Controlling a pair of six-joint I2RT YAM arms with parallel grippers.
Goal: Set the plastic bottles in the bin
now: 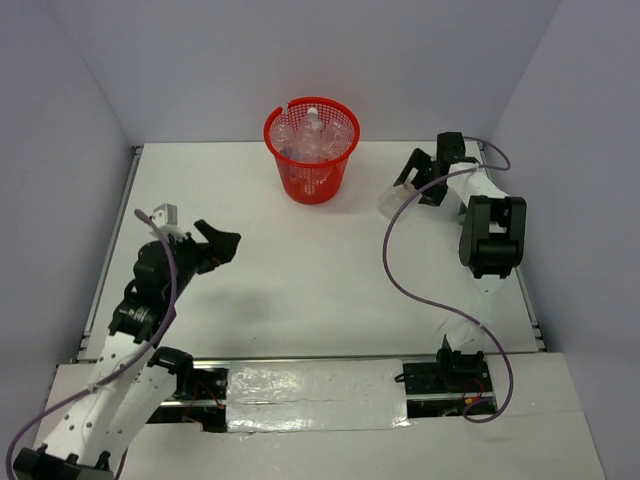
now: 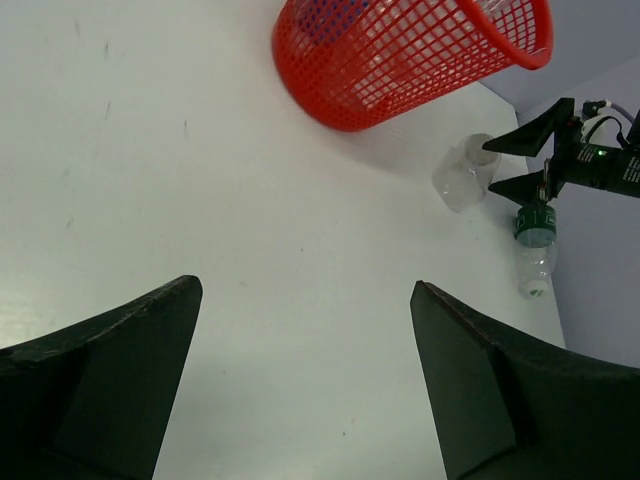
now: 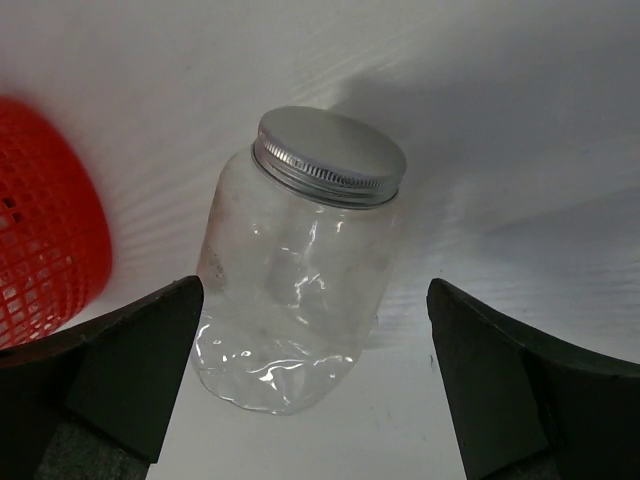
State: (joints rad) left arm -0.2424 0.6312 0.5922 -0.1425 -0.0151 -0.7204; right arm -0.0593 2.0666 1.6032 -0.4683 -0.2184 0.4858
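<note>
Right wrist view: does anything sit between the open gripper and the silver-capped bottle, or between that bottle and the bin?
Nothing visible does. The right gripper, fingers open, flanks the bottle, and only bare table lies between it and the bin.

Near the tabletop's (image 1: 300, 290) far edge, bottles (image 1: 312, 135) inside the bin (image 1: 310, 182) overlap, too jumbled to count. In the right wrist view the bin is blurred and cut off.

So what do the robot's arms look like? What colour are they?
The left arm and right arm both have chunky black joints and white segments. The left one's lower segment is dotted with small holes. A thin purple cable runs along each arm. The jaws are matte black wedges.
</note>
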